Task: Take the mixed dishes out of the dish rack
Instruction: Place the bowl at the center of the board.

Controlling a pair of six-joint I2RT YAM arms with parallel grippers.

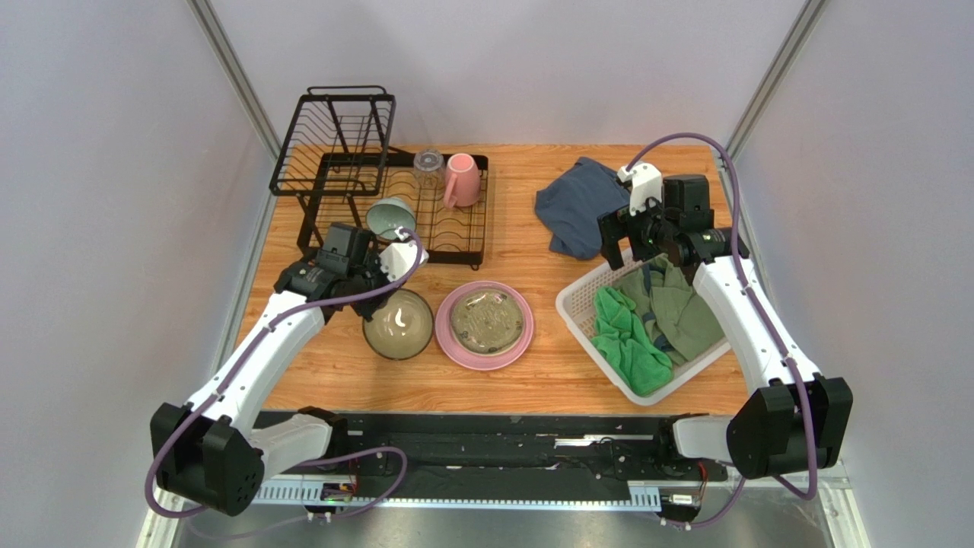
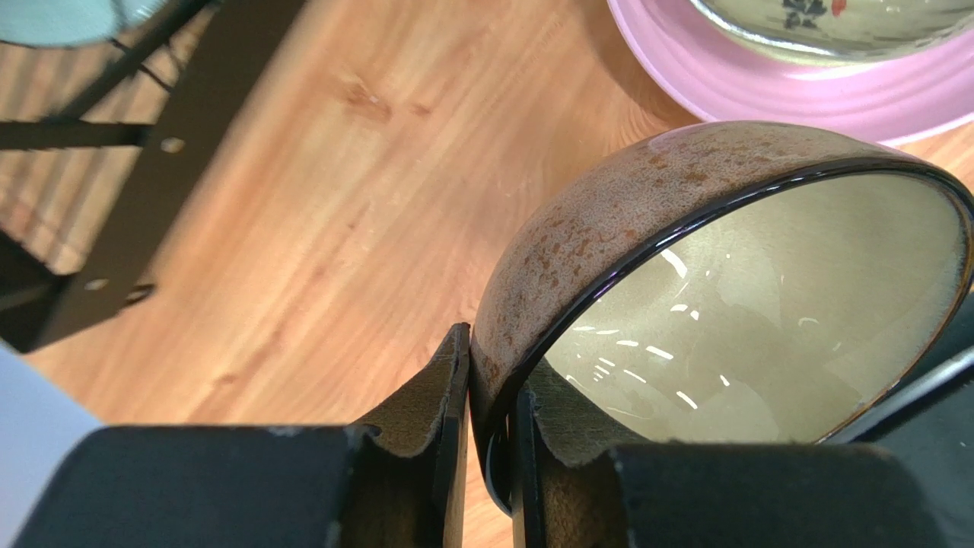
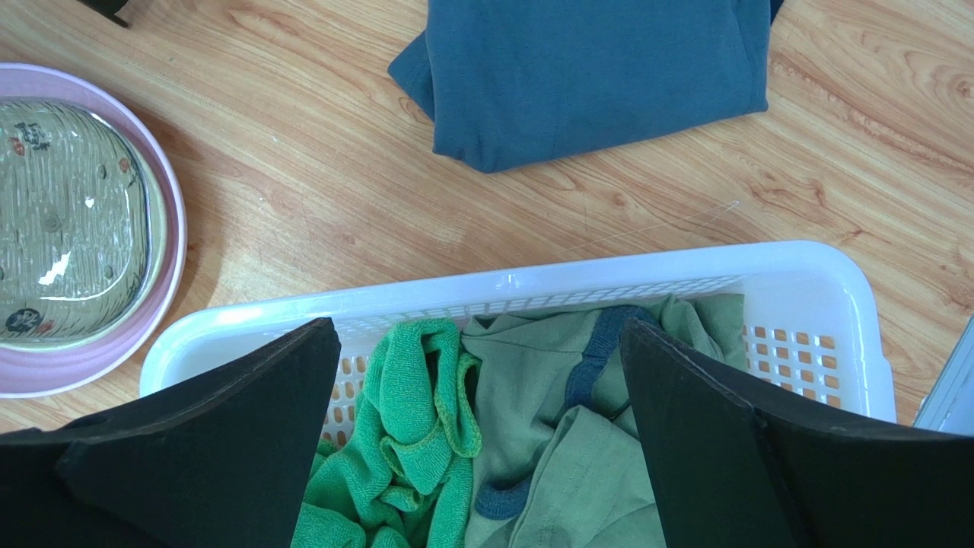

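the left end effector [image 2: 486, 377] is pinched shut on the rim of the tan-olive bowl [image 2: 743, 320], one finger inside and one outside. in the top view the bowl sits low and left of the middle of the frame, in front of the dish rack [image 1: 452, 234] and just beside the pink plate [image 1: 452, 343]. i cannot tell if the bowl rests on the desk [image 1: 537, 377] or is up a little.

the cream plate [image 1: 486, 320] lies on the pink plate, out of the rack. three dishes are in the rack at the upper left of the frame: the teal bowl [image 1: 389, 215] stands on its edge near the front, and the pink mug [image 1: 462, 179] and the glass tumbler [image 1: 429, 168] stand side by side at the back.

the right end effector [image 3: 474, 331] is wide open and holds nothing. it hangs over the far rim of the white basket [image 3: 515, 280] on the right side of the frame. green clothes [image 3: 423, 457] lie in the basket. a blue cloth [image 3: 595, 69] lies on the desk behind the basket.
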